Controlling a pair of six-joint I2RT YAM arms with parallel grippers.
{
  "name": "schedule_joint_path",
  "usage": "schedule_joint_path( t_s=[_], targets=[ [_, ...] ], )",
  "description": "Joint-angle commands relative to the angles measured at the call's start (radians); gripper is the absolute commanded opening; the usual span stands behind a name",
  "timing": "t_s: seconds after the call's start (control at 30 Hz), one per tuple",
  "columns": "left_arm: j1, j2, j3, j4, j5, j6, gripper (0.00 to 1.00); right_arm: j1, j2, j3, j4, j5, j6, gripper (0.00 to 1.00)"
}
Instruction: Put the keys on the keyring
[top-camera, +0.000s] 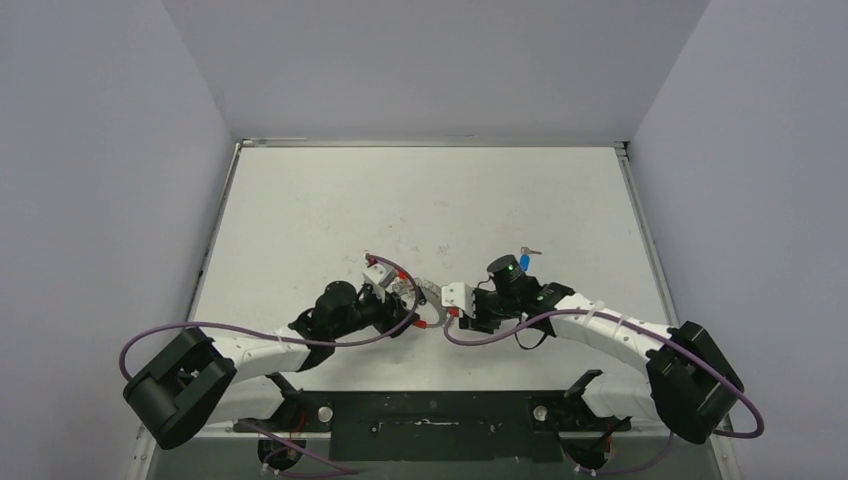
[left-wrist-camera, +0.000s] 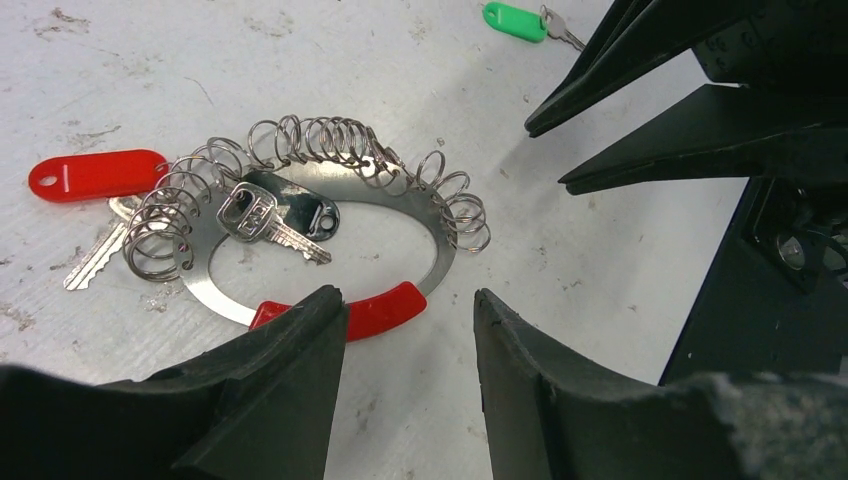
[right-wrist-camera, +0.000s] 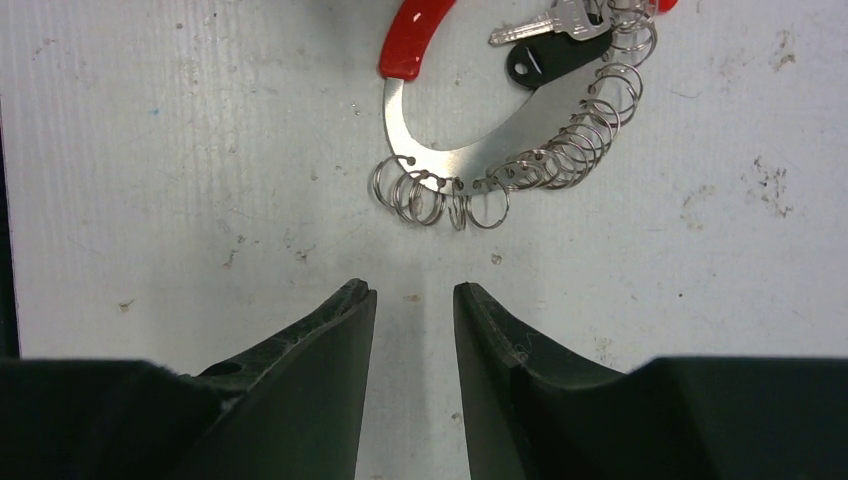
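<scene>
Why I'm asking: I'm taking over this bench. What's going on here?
Two robot arms are working on getting keys onto the keyring, which lies flat on the table. The left gripper hovers open at its red section. The right gripper faces the ring from the opposite side, jaws apart and empty. The green key and the blue key lie loose on the table, not yet on the ring.

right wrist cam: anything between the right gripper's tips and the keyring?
Nothing. The right wrist view shows only bare, scuffed table between the right gripper and the keyring.
</scene>
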Motion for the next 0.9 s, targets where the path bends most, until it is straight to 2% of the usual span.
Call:
schedule_joint_path(
  t_s=[0.0,0.37,0.87],
  targets=[
    [0.017,-0.079,-0.038,0.081,-0.008,-0.027,0.47,0.018,0.025,0.045,0.028,-0.053,-0.084,0.36],
    [0.025,-0.174,-0.076,0.073,-0.023,-0.024,0.47,0.055,0.188,0.156,-0.036,-0.015,-0.169,0.33],
    [0.027,-0.21,-0.083,0.058,-0.036,-0.02,0.47,0.07,0.294,0.237,-0.085,0.042,-0.208,0.27]
  ],
)
